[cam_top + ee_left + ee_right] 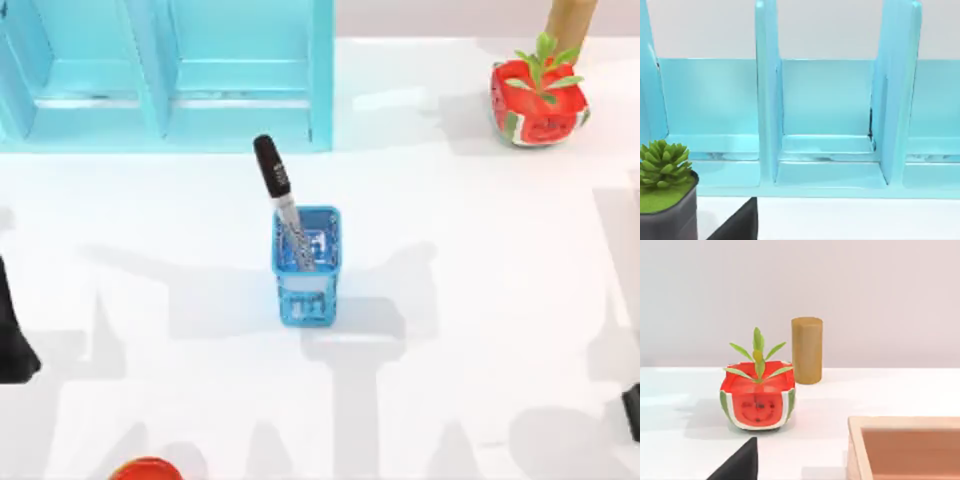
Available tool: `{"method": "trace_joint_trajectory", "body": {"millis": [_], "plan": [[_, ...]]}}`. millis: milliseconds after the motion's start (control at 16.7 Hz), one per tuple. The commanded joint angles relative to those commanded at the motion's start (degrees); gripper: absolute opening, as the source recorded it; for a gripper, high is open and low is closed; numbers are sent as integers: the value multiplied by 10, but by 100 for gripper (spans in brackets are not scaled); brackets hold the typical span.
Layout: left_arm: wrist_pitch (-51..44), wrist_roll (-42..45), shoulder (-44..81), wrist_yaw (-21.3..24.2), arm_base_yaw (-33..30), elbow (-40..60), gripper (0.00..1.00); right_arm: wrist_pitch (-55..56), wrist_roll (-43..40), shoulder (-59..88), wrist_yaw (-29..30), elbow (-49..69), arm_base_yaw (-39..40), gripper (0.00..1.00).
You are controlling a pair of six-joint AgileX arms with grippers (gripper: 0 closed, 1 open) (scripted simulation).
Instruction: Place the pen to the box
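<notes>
Standing in the blue mesh square holder (pixel 306 268) at the middle of the white table (pixel 480 300), the slim marker pen (pixel 280 195) with black cap and silvery barrel leans toward the turquoise partitioned shelf (pixel 170 75). I judge it as not yet placed. Its heavy cap stands high above the rim, so a knock could tip the light holder. Left arm (pixel 14 340) sits at the left edge and right arm (pixel 632 410) at the right edge, both well apart; whether their fingers are spread, I cannot tell.
</notes>
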Motion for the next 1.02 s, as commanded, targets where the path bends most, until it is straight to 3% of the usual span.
{"method": "trace_joint_trajectory", "body": {"millis": [420, 1020], "plan": [[0, 0, 0, 0, 0, 0, 100, 12, 0, 92, -21, 55, 45, 100], [0, 0, 0, 0, 0, 0, 100, 96, 23, 622, -107, 325, 230, 100]]}}
